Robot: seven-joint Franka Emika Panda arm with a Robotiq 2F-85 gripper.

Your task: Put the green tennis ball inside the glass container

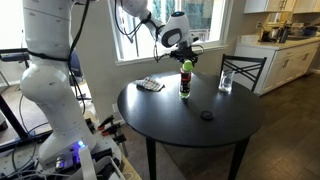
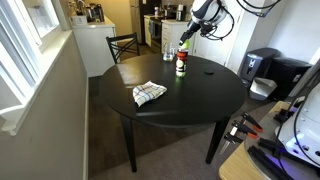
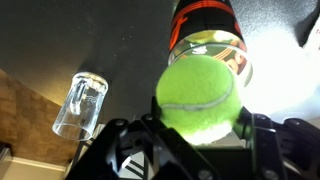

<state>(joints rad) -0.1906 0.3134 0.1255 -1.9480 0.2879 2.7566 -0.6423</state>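
Wrist view: end effector [image 3: 200,122] clamped on green tennis ball [image 3: 200,95] over the glass container [image 3: 203,22]; nearby drinking glass [image 3: 82,105] empty.

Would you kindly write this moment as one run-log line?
end effector: shut on green tennis ball | ball: above glass container mouth | release: pending

White Franka arm [image 1: 45,85] with a black gripper [image 1: 184,48]
Rounded glossy white shells, dark bands at the joints; a blue light [image 1: 79,150] glows low by the base, red and black clamps [image 1: 103,126] beside it; in the wrist view the fingers [image 3: 262,128] and housing are matte black, with moulded ridges.
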